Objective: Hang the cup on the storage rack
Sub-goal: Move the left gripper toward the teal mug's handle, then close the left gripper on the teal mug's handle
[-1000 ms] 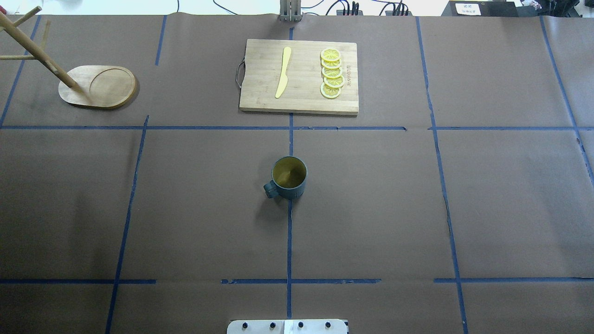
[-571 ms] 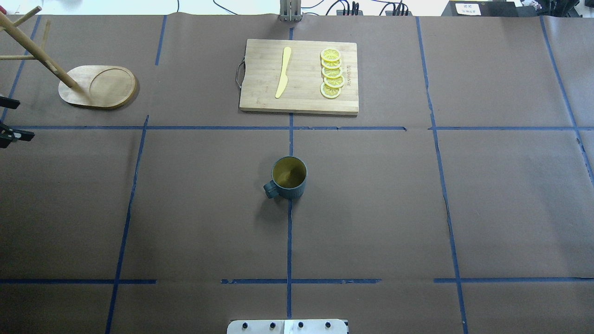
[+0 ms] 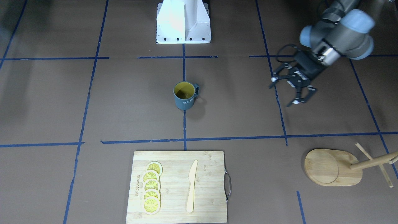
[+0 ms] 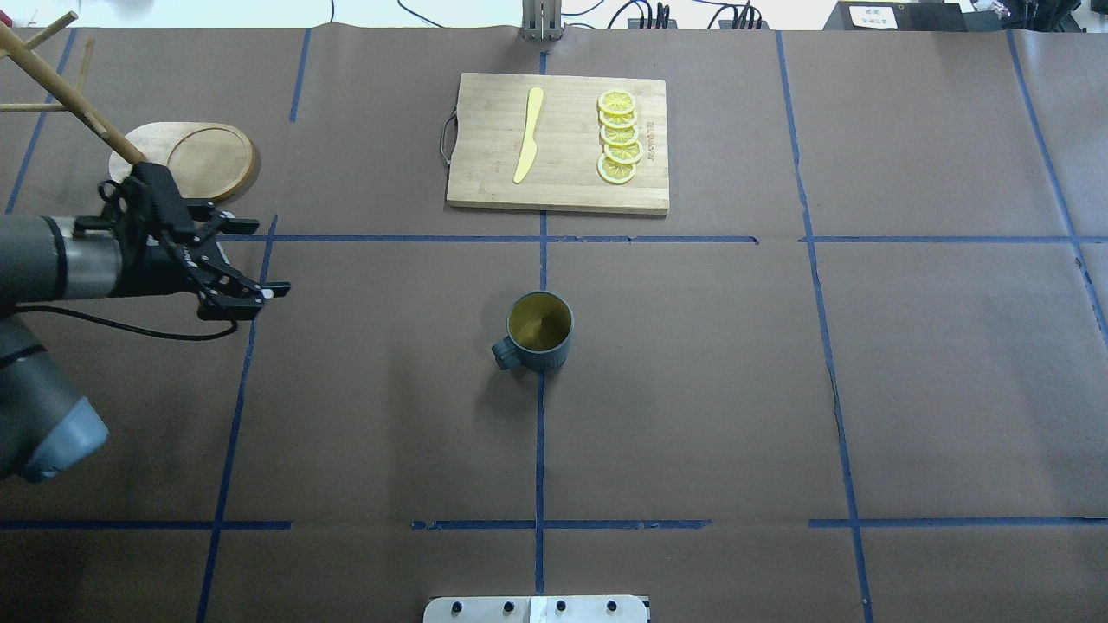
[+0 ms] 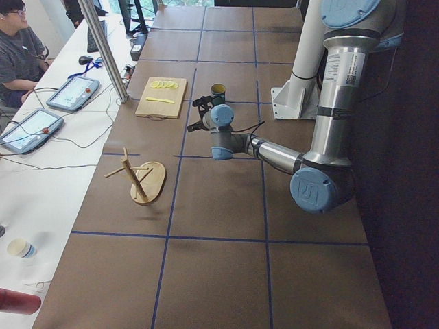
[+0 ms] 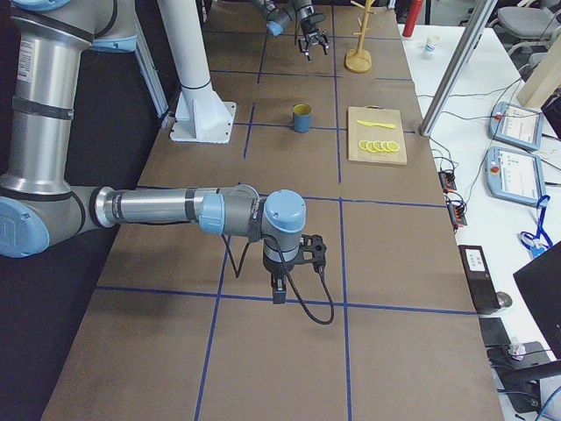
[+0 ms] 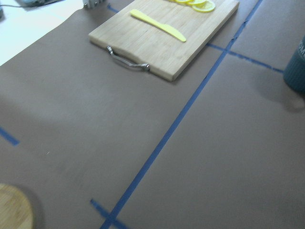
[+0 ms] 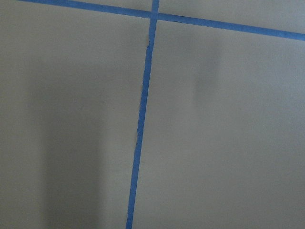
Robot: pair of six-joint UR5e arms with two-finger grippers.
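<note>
One end effector, the left (image 4: 272, 258), hangs with its fingers spread, well apart from the cup (image 4: 538, 331) on the cup's handle side, and the rack (image 4: 208, 160) stands farther out from the cup on that same side. The cup sits upright, mouth up, on the surface (image 4: 692, 389). Recommended approach: lower one finger inside the rim and one outside, on the wall away from the handle, so the handle loop is left free for a peg.

A cutting board (image 7: 162, 40) with a metal handle (image 7: 127, 59) lies on the brown desk (image 7: 228, 157), carrying a yellow knife (image 7: 158, 25) and lemon slices (image 7: 196, 4). The cup (image 7: 296, 71) is cut off at the right edge, and the rack (image 7: 13, 213) base shows in the bottom-left corner.
</note>
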